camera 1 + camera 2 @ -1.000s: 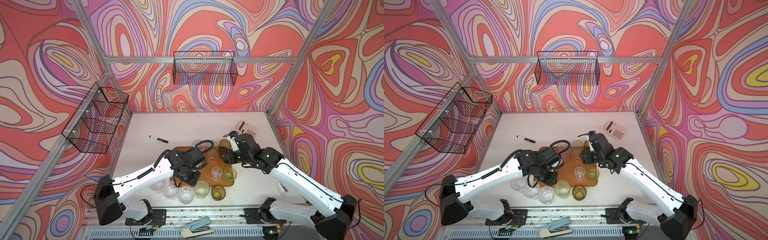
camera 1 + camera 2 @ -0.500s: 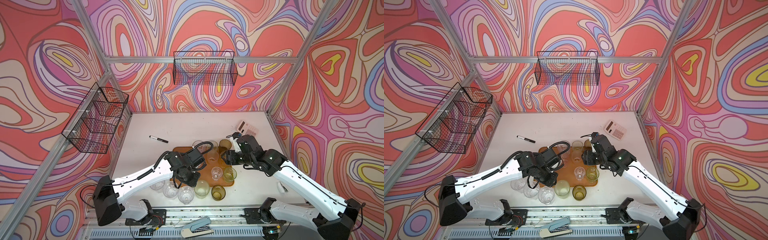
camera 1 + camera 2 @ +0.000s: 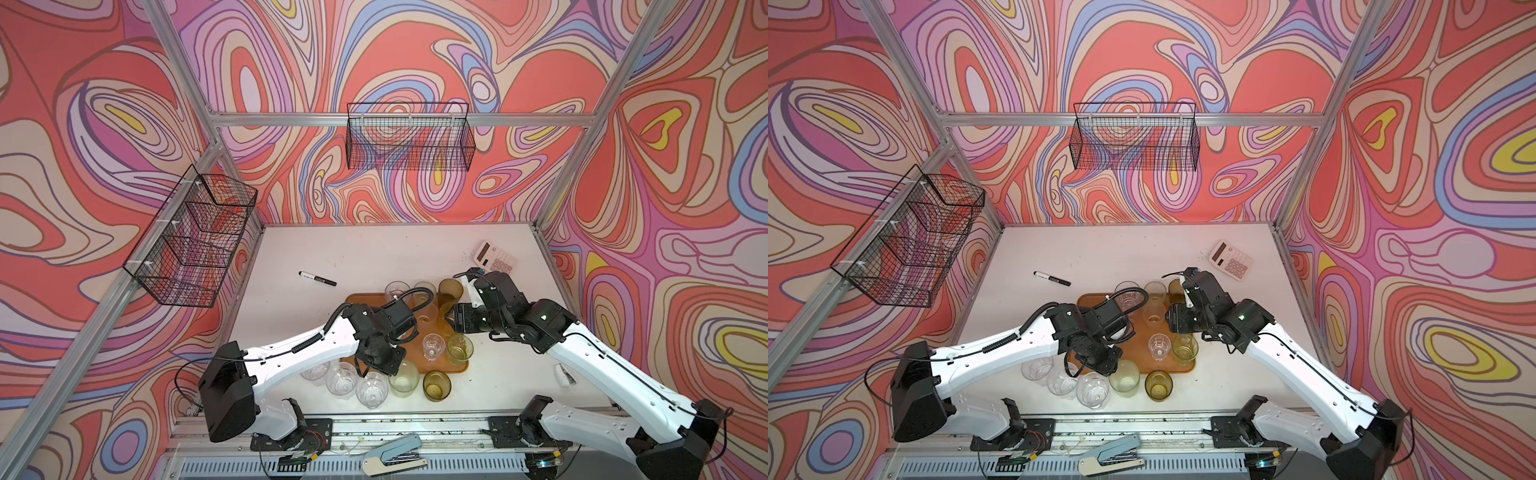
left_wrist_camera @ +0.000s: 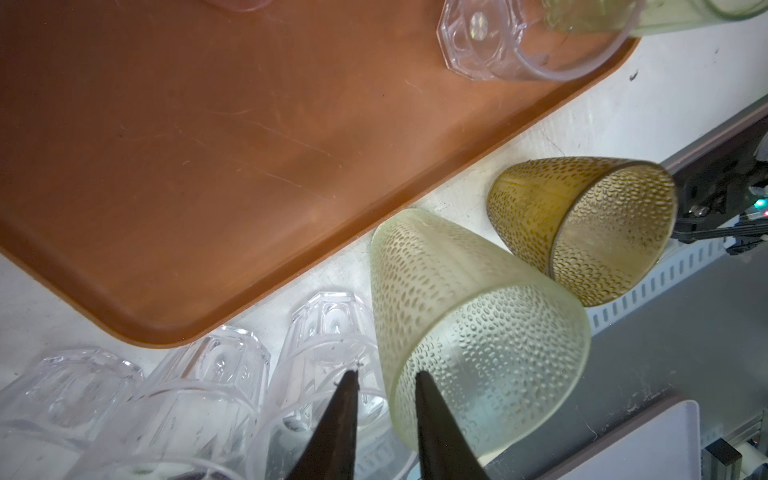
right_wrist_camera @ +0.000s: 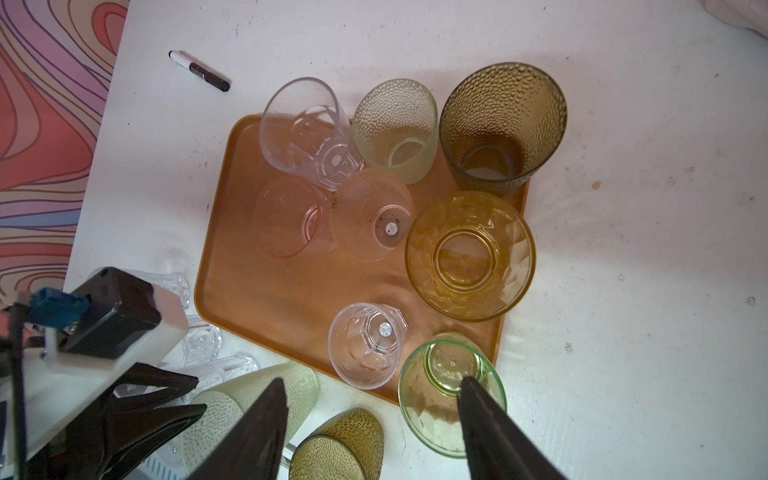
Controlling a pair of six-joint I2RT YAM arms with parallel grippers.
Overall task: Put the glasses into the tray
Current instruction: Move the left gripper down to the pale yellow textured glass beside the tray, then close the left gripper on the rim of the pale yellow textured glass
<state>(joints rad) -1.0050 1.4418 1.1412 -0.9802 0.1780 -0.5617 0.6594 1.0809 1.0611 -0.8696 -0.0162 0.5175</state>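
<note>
The orange-brown tray (image 3: 360, 300) (image 5: 249, 282) holds several glasses: clear (image 5: 307, 129), pale green (image 5: 395, 129), olive-brown (image 5: 503, 124), pink (image 5: 286, 216), amber-yellow (image 5: 469, 253) and bright green (image 5: 451, 395). On the table by its front edge stand a pale green dimpled glass (image 4: 478, 332) (image 3: 404, 377), an olive-brown one (image 4: 582, 224) and three clear ones (image 4: 199, 395). My left gripper (image 4: 385, 373) (image 3: 390, 368) straddles the pale green glass's rim, one finger inside and one outside, with gaps still showing. My right gripper (image 5: 370, 395) (image 3: 449, 318) hangs open and empty over the tray's right side.
A black marker (image 3: 317, 278) lies behind the tray and a calculator (image 3: 496, 257) at the back right. A stapler (image 3: 392, 459) rests on the front rail. Black wire baskets hang on the back wall (image 3: 409, 137) and the left wall (image 3: 193, 241).
My left gripper has lowered a little onto the pale green glass's rim, and its jaws have narrowed. The right gripper has barely shifted.
</note>
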